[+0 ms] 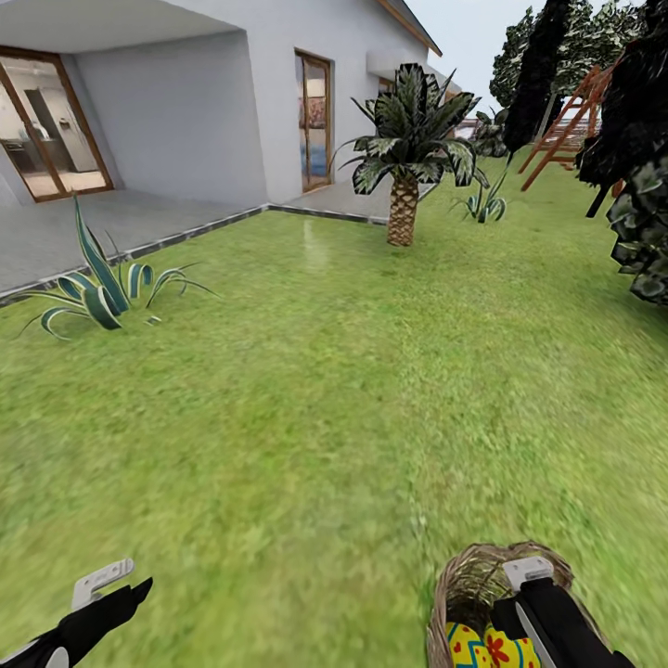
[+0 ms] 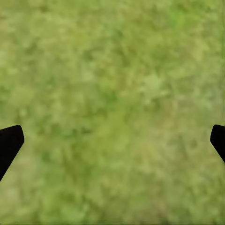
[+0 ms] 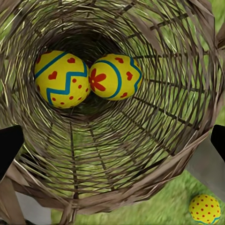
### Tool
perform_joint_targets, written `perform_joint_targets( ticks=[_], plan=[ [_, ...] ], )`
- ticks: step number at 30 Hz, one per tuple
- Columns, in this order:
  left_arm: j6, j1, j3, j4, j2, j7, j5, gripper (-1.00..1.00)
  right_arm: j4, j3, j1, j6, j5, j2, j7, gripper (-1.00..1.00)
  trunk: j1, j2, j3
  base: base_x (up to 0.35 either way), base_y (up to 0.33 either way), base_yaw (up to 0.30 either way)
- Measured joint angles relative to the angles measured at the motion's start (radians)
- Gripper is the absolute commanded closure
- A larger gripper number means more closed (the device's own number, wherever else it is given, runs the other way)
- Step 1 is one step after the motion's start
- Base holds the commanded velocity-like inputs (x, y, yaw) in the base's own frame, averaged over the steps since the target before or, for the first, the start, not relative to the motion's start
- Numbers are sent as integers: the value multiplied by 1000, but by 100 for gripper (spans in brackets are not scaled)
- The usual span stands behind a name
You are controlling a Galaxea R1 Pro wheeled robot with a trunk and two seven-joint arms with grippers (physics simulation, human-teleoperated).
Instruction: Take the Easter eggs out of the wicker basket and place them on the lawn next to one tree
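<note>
The wicker basket [image 1: 478,580] stands on the lawn [image 1: 315,399] at the near right. My right gripper [image 3: 112,143] hangs open just above its mouth, looking straight down inside. Two yellow Easter eggs lie side by side at the bottom: one with a blue zigzag [image 3: 61,78], one with a red flower mark [image 3: 115,76]. Both also peek out under the arm in the head view [image 1: 487,647]. A third, red-dotted egg [image 3: 205,208] rests on the grass just outside the basket. My left gripper [image 2: 112,140] is open over bare grass at the near left [image 1: 107,594].
Dark leafy trees [image 1: 635,139] line the right edge of the lawn. A palm [image 1: 406,139] stands ahead near the white house [image 1: 186,102] and grey paving [image 1: 56,237]. A spiky striped plant [image 1: 97,288] grows at the left. A wooden frame [image 1: 566,125] stands far right.
</note>
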Motion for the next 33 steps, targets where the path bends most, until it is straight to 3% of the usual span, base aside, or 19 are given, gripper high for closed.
perform_joint_targets(
  ticks=[28,30,33],
  plan=[
    [0,0,-2,0,-5,-1,-1,-100,0,-4,0,0,-1,-1,1,-100,107,-196,-88,0,0,0],
    [0,0,-2,0,-5,-1,-1,-100,0,-5,0,0,0,-7,17,-100,115,-210,-94,0,0,0],
    [1,0,-2,1,-5,-1,-1,-100,1,-27,0,2,1,-44,110,-100,127,-231,-103,0,0,0]
  ],
)
